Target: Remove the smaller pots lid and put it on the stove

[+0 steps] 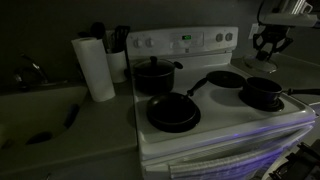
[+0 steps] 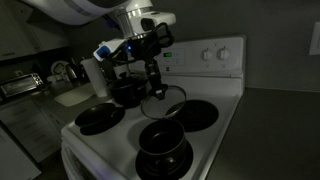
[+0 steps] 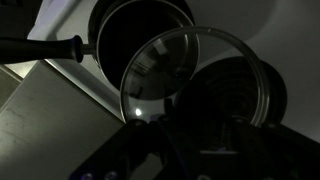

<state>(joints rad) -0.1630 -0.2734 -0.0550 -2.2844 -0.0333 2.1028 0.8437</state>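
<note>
The white stove (image 1: 225, 128) fills both exterior views. The smaller pot (image 1: 262, 93) stands uncovered on a front burner; it also shows in an exterior view (image 2: 163, 146) and in the wrist view (image 3: 135, 40), its long handle pointing left. My gripper (image 2: 153, 82) hangs above the stove, shut on the knob of the see-through lid (image 2: 166, 100). The lid is held in the air, tilted. In the wrist view the lid (image 3: 185, 70) lies between camera and stove, beside the pot's opening, and my gripper (image 3: 190, 150) is a dark shape. The gripper shows in an exterior view (image 1: 270, 45) above the pot.
A taller black pot (image 1: 155, 75) stands on a back burner. One flat black pan occupies another burner. A paper towel roll (image 1: 97, 68) and a utensil holder (image 1: 116, 62) stand beside the stove. A counter with a sink (image 1: 40, 110) lies next to it.
</note>
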